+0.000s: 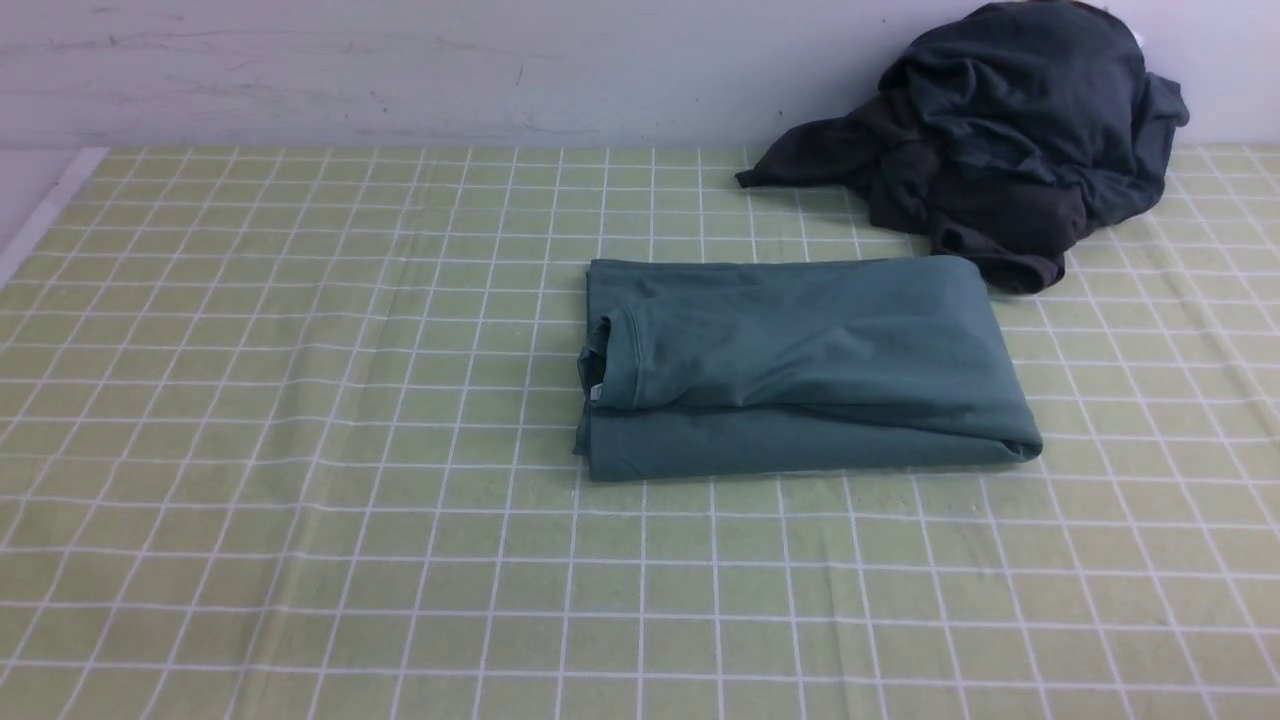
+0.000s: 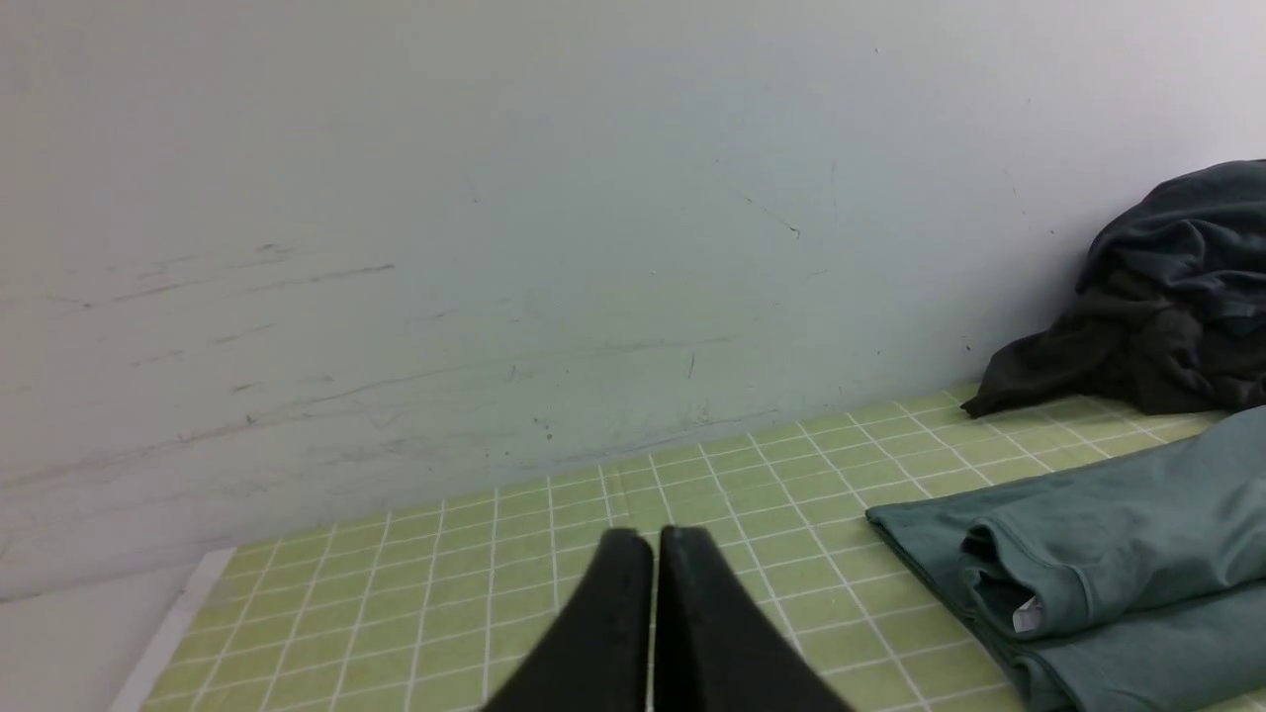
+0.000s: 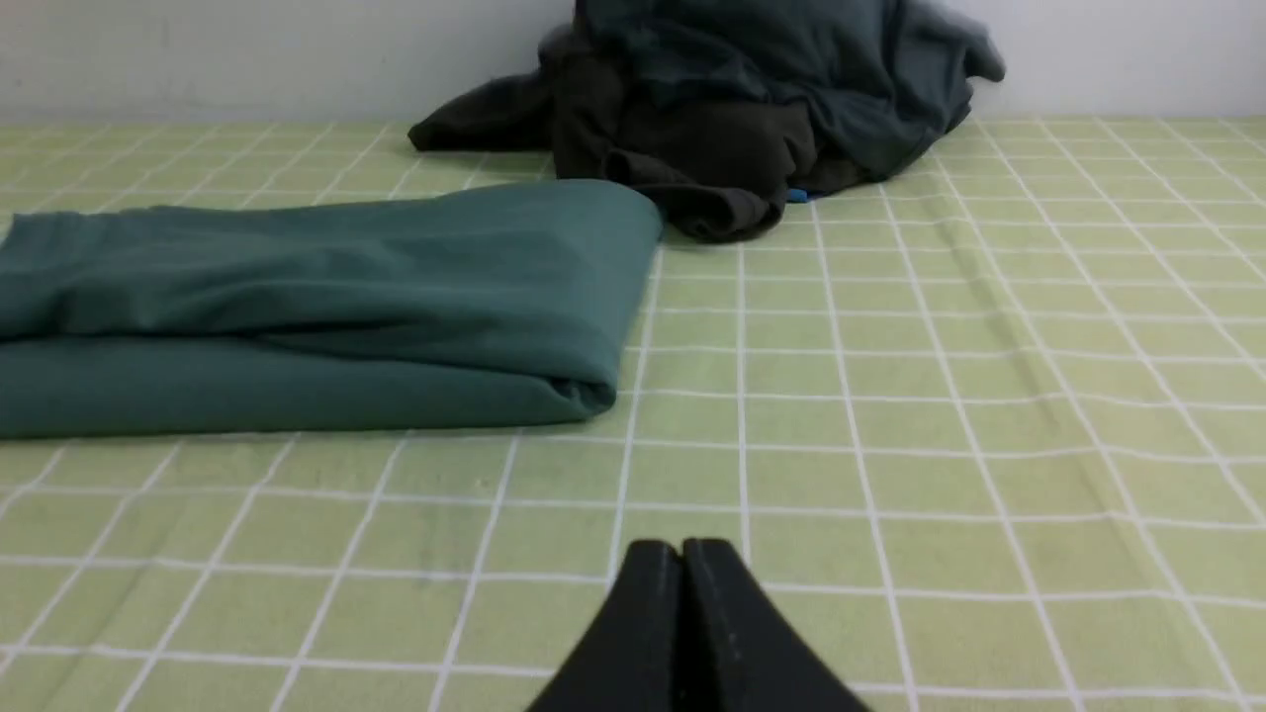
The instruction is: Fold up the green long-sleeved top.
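Note:
The green long-sleeved top (image 1: 800,365) lies folded into a flat rectangle on the checked cloth, right of centre, its ribbed neck and white label at the left end. Seen from the left wrist, the top (image 2: 1108,564) is off to one side of my left gripper (image 2: 655,539), which is shut with nothing in it and hangs over bare cloth. From the right wrist the top (image 3: 316,307) lies beyond my right gripper (image 3: 682,549), also shut and empty, well clear of the fabric. Neither arm appears in the front view.
A dark charcoal-grey heap of clothing (image 1: 1000,140) sits against the wall at the back right, one edge touching the top's far right corner. The green checked tablecloth (image 1: 300,450) covers the table. A white wall (image 1: 400,70) runs along the back.

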`<action>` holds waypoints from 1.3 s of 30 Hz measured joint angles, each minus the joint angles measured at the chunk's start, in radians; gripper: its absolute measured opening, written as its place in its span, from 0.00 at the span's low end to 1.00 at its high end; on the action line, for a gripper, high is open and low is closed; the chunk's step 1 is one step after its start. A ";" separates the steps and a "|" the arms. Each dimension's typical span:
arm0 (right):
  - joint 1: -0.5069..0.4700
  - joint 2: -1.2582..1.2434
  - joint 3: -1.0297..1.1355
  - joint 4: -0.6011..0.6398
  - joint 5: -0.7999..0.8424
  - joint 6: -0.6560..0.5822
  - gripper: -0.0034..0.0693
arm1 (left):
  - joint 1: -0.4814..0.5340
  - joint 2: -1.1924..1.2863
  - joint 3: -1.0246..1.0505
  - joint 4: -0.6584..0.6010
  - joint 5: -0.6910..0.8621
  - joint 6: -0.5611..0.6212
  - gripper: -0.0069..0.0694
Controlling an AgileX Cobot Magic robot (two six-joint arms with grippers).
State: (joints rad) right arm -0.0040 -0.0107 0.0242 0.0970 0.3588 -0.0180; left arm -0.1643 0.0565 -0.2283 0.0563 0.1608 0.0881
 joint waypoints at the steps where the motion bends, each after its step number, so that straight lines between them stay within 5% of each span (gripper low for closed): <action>1: 0.000 0.000 -0.001 0.000 0.005 0.000 0.03 | 0.000 0.001 0.000 0.000 0.000 0.000 0.09; 21: 0.000 0.000 -0.002 0.002 0.011 0.000 0.03 | 0.000 -0.002 0.006 0.000 -0.008 -0.001 0.09; 30: 0.000 0.000 -0.002 0.003 0.014 0.000 0.03 | 0.045 -0.068 0.235 -0.009 -0.104 -0.002 0.09; 35: 0.000 0.000 -0.002 0.006 0.015 0.001 0.03 | 0.093 -0.068 0.258 -0.110 0.180 -0.002 0.09; 39: 0.000 0.000 -0.003 0.006 0.016 0.001 0.03 | 0.104 -0.068 0.253 -0.135 0.204 -0.002 0.09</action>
State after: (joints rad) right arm -0.0040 -0.0107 0.0214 0.1025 0.3751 -0.0168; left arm -0.0599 -0.0114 0.0246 -0.0783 0.3648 0.0857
